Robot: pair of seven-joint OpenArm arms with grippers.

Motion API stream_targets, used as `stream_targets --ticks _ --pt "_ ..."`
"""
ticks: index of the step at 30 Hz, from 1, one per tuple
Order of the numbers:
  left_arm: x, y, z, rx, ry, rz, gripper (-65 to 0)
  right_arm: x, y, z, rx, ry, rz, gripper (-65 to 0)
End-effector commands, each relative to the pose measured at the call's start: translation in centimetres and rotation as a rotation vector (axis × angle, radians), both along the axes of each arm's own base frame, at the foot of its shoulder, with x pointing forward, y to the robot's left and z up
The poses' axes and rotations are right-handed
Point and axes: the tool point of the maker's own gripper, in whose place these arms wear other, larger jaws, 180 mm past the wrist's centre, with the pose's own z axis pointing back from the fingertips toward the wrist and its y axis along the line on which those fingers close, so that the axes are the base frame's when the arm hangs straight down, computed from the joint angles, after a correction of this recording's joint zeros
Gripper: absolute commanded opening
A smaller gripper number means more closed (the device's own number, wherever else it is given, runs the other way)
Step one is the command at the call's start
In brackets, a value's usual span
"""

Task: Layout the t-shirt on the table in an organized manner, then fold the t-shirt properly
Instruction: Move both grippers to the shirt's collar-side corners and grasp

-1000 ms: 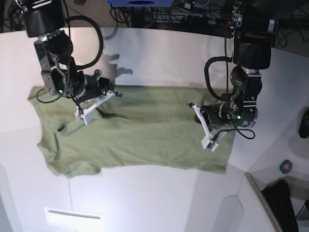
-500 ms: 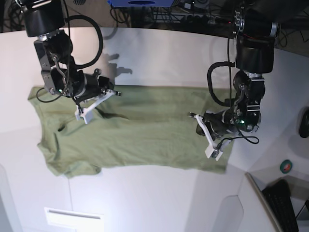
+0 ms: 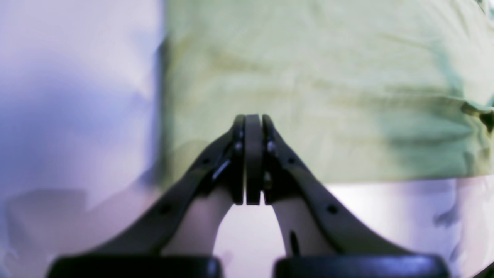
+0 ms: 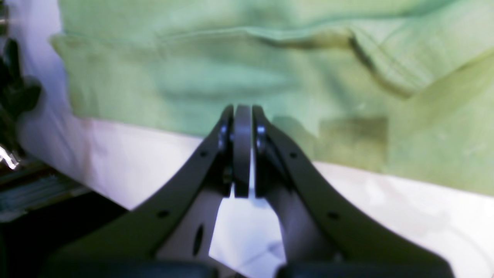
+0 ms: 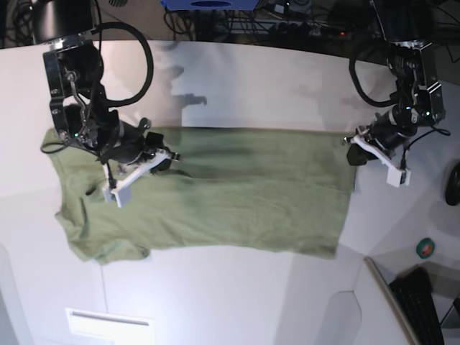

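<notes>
The olive-green t-shirt [image 5: 230, 201] lies spread flat on the white table [image 5: 230, 79], sleeves and neck at the left, hem at the right. My left gripper [image 5: 394, 175] is shut and empty, over the shirt near its far right corner. In the left wrist view the shut gripper [image 3: 253, 119] hangs over the shirt [image 3: 308, 77] near that corner. My right gripper [image 5: 115, 192] is shut over the shirt's left shoulder area. In the right wrist view the gripper [image 4: 242, 110] is shut above the shirt's edge [image 4: 193, 77], with a sleeve fold [image 4: 386, 73] at the right.
A black keyboard [image 5: 424, 302], a green tape roll [image 5: 426, 248] and a dark object [image 5: 453, 183] sit at the right edge. A white label [image 5: 108, 323] lies at the front left. Cables and a dark floor [image 5: 287, 25] lie beyond the far edge.
My left gripper has risen off the shirt's right hem and moved up and right, still over the cloth. My right gripper has risen over the left shoulder. The shirt's right end lies unchanged.
</notes>
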Motion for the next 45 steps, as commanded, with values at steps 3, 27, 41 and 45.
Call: stream_targets --ticks 3,27,41,45 --pt "-0.2 1.8 1.9 -0.023 -0.068 0.048 -65.0 1.2 -5.2 1.8 -0.027 -0.104 -0.171 -65.0" --pt "-5.1 7.4 -3.1 -0.168 0.028 0.406 -14.6 -7.6 -22.7 -3.8 -0.024 0.0 -0.7 -22.5" --pt "-0.5 2.6 -3.4 -0.257 0.005 0.337 -14.8 -6.0 -20.8 -6.8 0.08 0.071 -0.726 -22.5" --pt "0.1 1.9 -4.9 -0.31 0.043 0.361 -14.8 -4.8 -20.7 -6.8 0.098 0.066 -0.731 -22.5"
